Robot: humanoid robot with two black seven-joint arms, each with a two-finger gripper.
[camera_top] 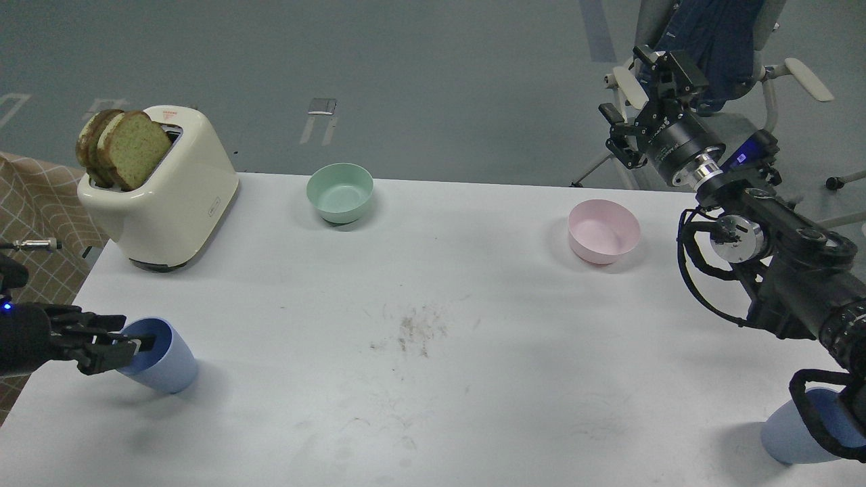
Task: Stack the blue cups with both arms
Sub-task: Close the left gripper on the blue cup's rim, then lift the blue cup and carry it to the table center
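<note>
Standing apart — two blue cups (pixel 162 362) (pixel 791 433), two bowls (pixel 339 192) (pixel 603 230).

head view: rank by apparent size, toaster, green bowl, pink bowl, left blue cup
1. toaster, clearly largest.
2-4. pink bowl, green bowl, left blue cup: all look alike in size. The cup sits nearer the camera, upright and partly behind the left gripper, so no ranking.

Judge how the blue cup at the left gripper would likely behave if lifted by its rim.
The blue cup looks like thin matte plastic, so probably light and fairly rigid. It tapers to a narrow base, so it may tip easily. The left gripper has a finger inside the rim; that one-wall hold could let it swing.
</note>
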